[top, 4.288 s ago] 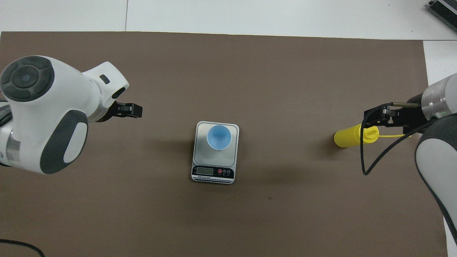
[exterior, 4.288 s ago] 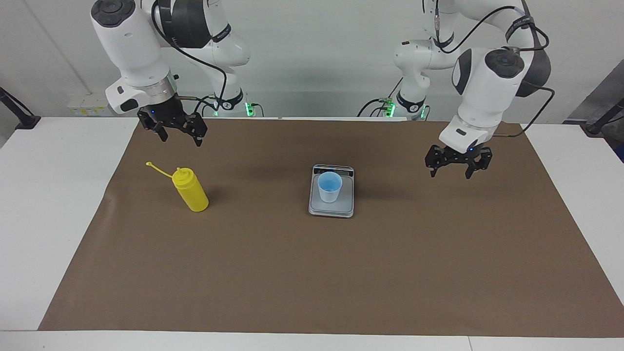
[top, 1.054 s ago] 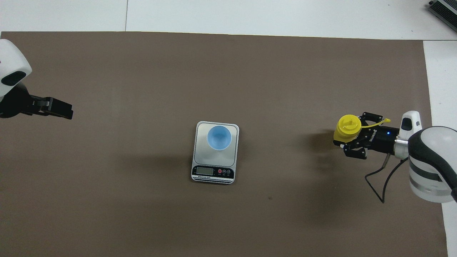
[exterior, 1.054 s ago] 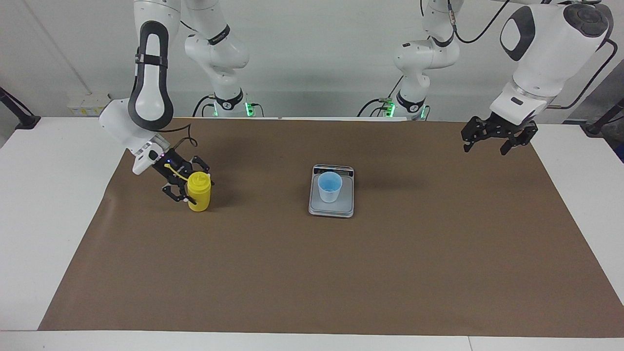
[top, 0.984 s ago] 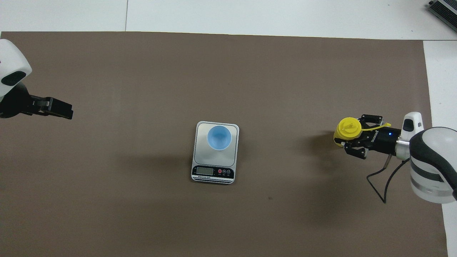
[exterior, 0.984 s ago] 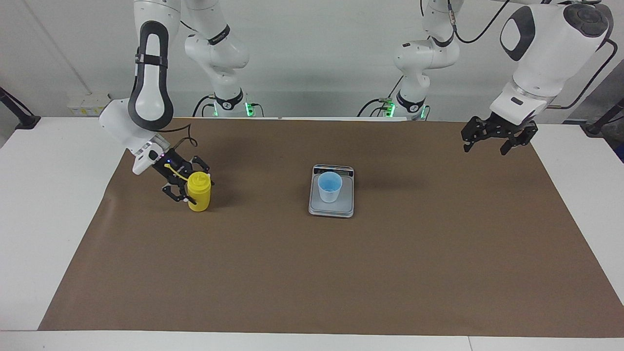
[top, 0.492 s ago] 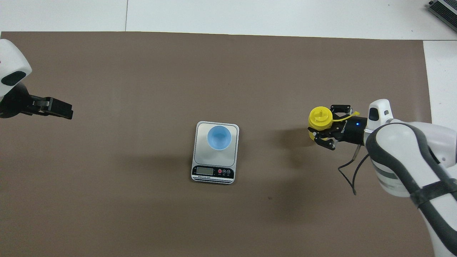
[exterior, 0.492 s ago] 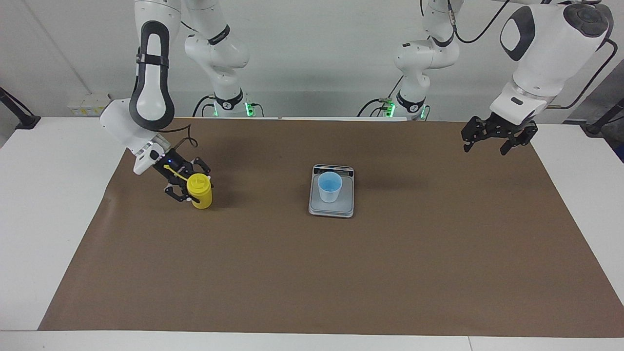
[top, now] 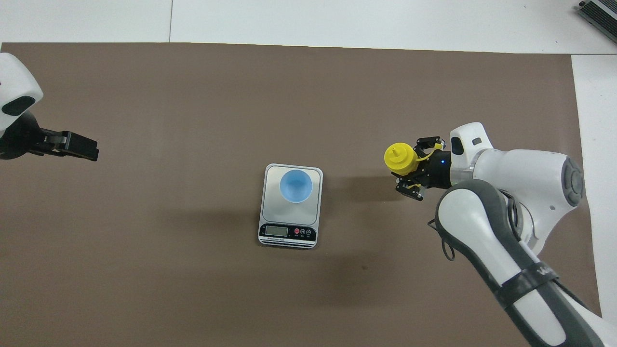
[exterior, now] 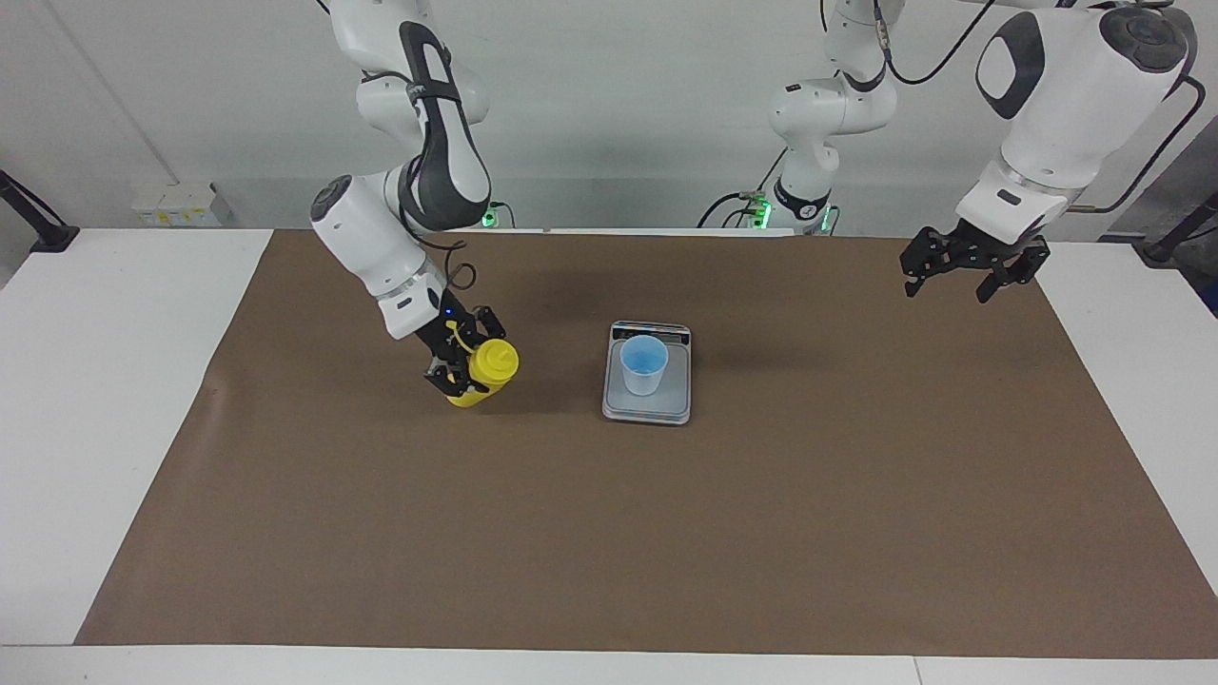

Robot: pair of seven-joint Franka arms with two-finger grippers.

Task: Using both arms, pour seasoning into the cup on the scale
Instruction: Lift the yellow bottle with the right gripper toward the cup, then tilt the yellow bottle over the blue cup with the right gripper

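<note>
Seasoning (exterior: 487, 369) clamped in right hand (exterior: 463, 364).

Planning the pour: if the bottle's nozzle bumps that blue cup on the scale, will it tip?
Probably easily. The cup looks thin, small and empty, so likely light. It tapers to a narrow base and stands loose on the smooth scale, so a nudge might slide or topple it. Nothing steadies it: the left gripper waits away, over the table's end.

white jointed arms (exterior: 381, 238), dark grey joints, black cables, black claw end effectors
</note>
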